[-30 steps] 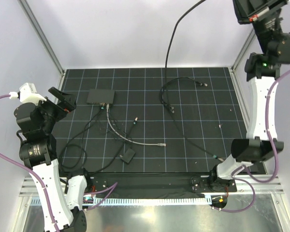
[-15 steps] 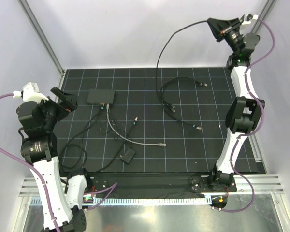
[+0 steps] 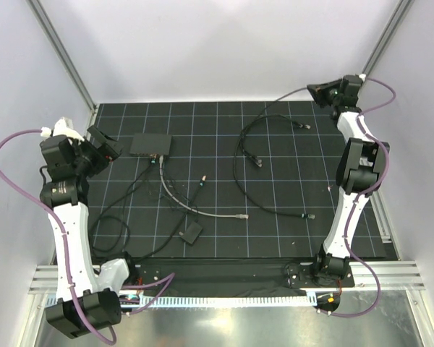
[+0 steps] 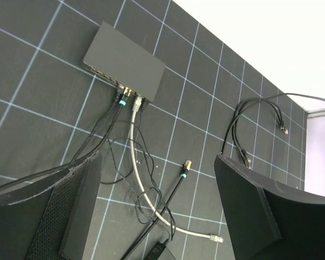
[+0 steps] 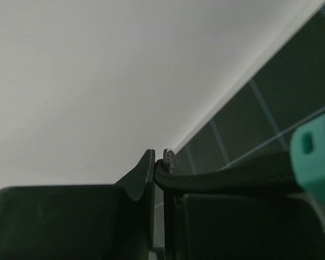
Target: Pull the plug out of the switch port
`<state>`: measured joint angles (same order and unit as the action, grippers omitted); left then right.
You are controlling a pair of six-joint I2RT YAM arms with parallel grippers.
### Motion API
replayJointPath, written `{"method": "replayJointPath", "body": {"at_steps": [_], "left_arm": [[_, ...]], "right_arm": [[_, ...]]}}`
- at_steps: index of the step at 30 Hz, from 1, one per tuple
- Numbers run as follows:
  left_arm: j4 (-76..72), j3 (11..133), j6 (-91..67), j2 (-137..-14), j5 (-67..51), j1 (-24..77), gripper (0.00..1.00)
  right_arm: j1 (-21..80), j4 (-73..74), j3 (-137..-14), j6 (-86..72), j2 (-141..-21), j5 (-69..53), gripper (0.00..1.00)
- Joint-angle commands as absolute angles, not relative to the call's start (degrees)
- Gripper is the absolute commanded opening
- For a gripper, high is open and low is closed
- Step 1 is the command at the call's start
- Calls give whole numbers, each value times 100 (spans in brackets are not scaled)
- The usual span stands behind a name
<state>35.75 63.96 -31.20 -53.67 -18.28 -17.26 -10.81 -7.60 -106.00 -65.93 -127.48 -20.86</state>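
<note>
Nearest the arm bases, a small black block (image 3: 192,233) lies on the gridded mat (image 3: 289,181), with thin leads tangled around it. Just beyond it a loose grey cable (image 3: 202,212) ends in a free connector.

Farther back on the left sits the switch (image 3: 150,144), flat on the mat with its port edge facing the bases. Several plugs (image 4: 128,97) are seated side by side in that edge: one grey, one with a teal boot, and others dark. The left gripper (image 3: 103,147) hangs above the mat, just left of the switch and apart from it. Its jaws are spread wide and hold nothing.

At the far right corner the right gripper (image 3: 320,93) is clamped on a black cable (image 3: 235,163) that loops across the right half of the mat. This cable appears not to reach the switch. A teal piece (image 5: 314,149) shows beside the fingers, but what it belongs to cannot be told.

Hazards, as judged:
- **Wrong plug:** the plugs are crowded, so wide jaws may close on two at once or on the wrong one.
- **Sliding switch:** nothing braces the switch, and the right arm is well away. A straight pull may drag the box instead of freeing the plug.
- **Latch:** an unpressed latch tab would resist the pull.
- **Tangle:** the crossed leads may snag the fingers.
</note>
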Motion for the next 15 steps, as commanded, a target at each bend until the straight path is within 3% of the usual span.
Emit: {"method": "replayJointPath", "body": {"at_steps": [1,4,7,8,9,11,15], "left_arm": [[3120,6381,-3164,-5431,-2092,-1731,88],[3050,6320,-3199,-5519,-2092,-1731,86],[2997,6267,-3252,-5659,-2206,-1731,86],[2980,6258,-3252,-5721,-2223,-1731,86],[2962,6258,-3252,-5774,-2276,-1731,86],[2953,6267,-3235,-5975,-2381,-1731,87],[3050,6398,-3112,-6468,-2733,-1740,86]], "right_arm": [[-1204,-141,-10669,-5766,-12866,-1082,5],[-1300,323,-11010,-5635,-13217,-809,7],[-1301,1105,-11581,-5223,-13447,-765,38],[-1266,1308,-11688,-5134,-13439,-730,53],[-1222,1631,-11742,-5028,-13412,-669,58],[-1073,1923,-11690,-4844,-13142,-589,65],[-574,1708,-10682,-4615,-12149,-335,67]]}}
